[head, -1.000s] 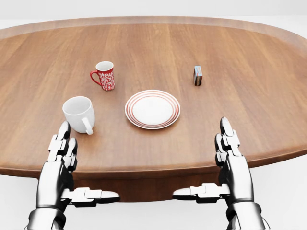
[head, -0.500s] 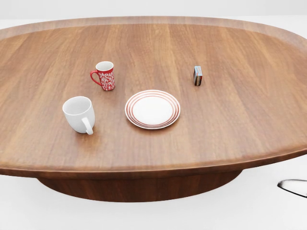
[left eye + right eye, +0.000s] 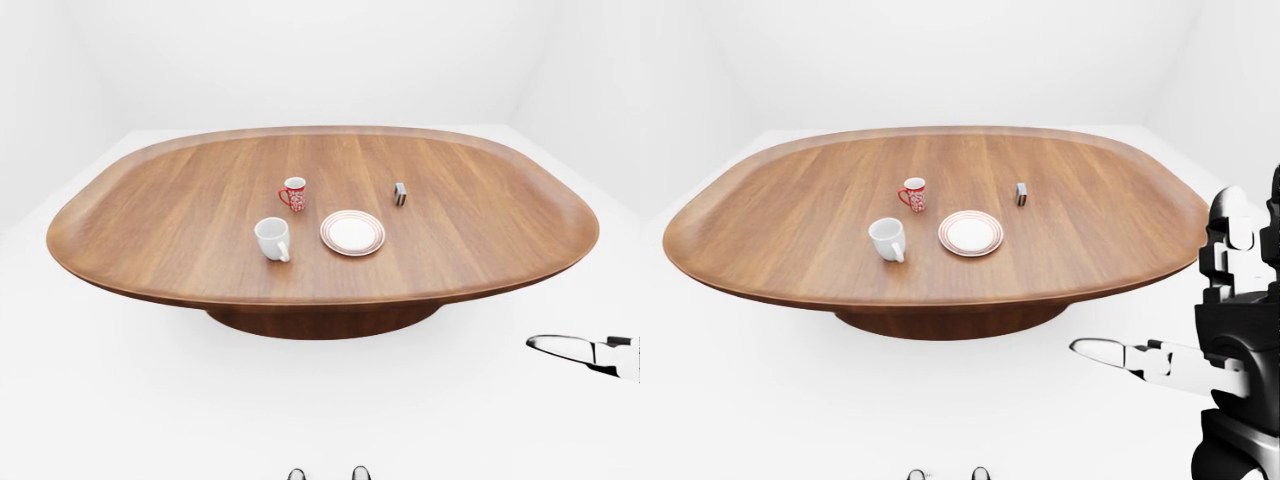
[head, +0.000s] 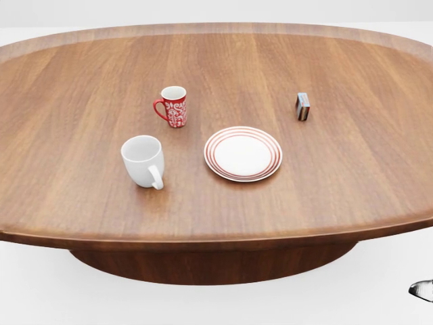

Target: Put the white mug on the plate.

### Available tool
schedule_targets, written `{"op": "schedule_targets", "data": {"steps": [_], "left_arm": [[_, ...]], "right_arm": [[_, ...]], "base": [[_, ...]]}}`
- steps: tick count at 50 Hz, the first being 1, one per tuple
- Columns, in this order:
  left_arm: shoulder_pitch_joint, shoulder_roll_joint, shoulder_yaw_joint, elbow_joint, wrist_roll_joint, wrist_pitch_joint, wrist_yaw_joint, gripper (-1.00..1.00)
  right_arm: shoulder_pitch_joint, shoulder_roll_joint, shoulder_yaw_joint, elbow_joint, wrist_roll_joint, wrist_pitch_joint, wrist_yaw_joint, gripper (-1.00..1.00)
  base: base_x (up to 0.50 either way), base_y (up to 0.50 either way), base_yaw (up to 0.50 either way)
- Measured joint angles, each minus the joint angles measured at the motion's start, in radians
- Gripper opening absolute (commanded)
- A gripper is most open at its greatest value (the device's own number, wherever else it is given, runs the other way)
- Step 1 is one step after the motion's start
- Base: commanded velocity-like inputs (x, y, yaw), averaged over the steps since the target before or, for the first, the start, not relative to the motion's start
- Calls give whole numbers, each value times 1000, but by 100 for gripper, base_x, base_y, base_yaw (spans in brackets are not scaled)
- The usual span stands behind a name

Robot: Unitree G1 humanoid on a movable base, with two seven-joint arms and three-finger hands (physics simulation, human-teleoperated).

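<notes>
Well up and left of my right hand (image 3: 1240, 340), open and holding nothing, the white mug (image 4: 143, 160) sits beside the plate (image 4: 243, 154); a careless reach could topple it.

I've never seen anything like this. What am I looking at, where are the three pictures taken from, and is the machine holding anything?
These are computer-rendered pictures from a simulated humanoid robot. All three cameras sit on its head and look out over its arms: one head view, plus a left-eye and a right-eye view that show nearly the same scene.

An oval wooden table carries four things: a white mug, a red patterned mug, a red-rimmed plate and a small box. The white mug stands on the wood to the plate's left, apart from it.

The silver-and-black shape at the right edge of the right-eye view is the robot's right hand, its fingers spread and holding nothing. The left hand is out of view. The two small shapes at the bottom edge may be its feet, but they are too small to tell.
</notes>
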Motion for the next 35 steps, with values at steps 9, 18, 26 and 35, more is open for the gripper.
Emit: {"op": "schedule_targets", "data": {"steps": [9, 18, 26, 35], "left_arm": [[4, 16, 19, -16, -44, 0, 24, 100], [8, 27, 29, -25, -79, 0, 42, 100], [10, 35, 34, -30, -111, 0, 57, 100], [12, 42, 34, -33, -132, 0, 70, 100]], "right_arm": [[10, -11, 7, -10, -1, 0, -5, 100], [15, -13, 16, -14, -7, 0, -4, 100], [13, -15, 26, -15, -10, 0, -3, 100], [16, -22, 32, -16, -7, 0, -7, 100]], "base": [[0, 50, 0], [0, 50, 0], [0, 50, 0], [1, 42, 0]]}}
